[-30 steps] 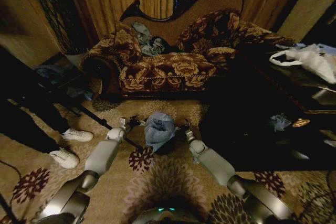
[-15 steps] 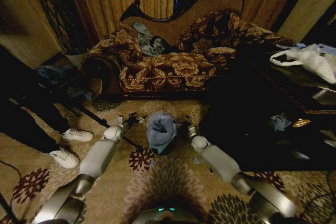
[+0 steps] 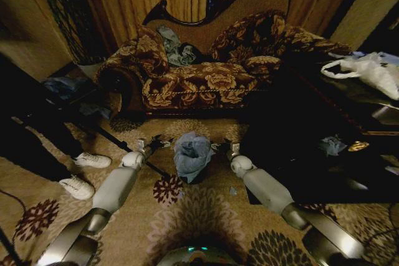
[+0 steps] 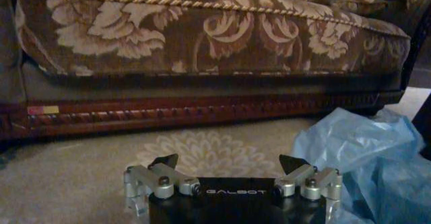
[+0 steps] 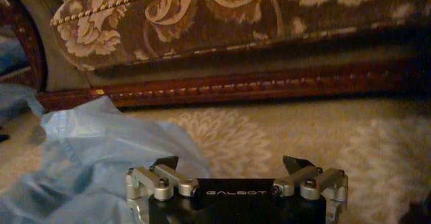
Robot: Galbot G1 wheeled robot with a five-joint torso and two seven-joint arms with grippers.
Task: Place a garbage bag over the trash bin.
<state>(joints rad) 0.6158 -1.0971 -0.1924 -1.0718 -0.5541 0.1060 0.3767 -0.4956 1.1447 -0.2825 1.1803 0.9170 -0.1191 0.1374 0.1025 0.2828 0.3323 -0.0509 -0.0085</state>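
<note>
- Two grippers are flanking the garbage bag point(image 3: 191, 154) on the patterned carpet point(image 3: 199, 210), in front of the floral sofa point(image 3: 199, 79).
- The garbage bag is sitting crumpled in a pale blue-grey heap, draped over the trash bin point(image 3: 201, 172); just a dark sliver of the bin is peeking out at the heap's near right edge.
- The left gripper point(image 3: 157, 143) is hovering just to the left of the bag, with a narrow strip of carpet showing between them in the head view.
- In the left wrist view, the left gripper point(image 4: 229, 161) is standing wide open with nothing between its fingers point(image 4: 164, 161), and the bag point(image 4: 364, 158) is lying beside it, off the outer side of one finger rather than inside the gap.
- The right gripper point(image 3: 223, 146) is hanging just to the right of the bag, close to the film's edge; whether it is touching cannot be told.
- In the right wrist view, the right gripper point(image 5: 231, 162) is likewise spread wide and empty, and the bag point(image 5: 101, 148) is bulging up next to one finger point(image 5: 165, 162), outside the gap.
- Both grippers are pointing toward the sofa's carved wooden base point(image 4: 189, 114) on the far side.
- A white plastic bag point(image 3: 368, 70) is resting on the dark table point(image 3: 324, 123) far to the right, well apart from the grippers.
</note>
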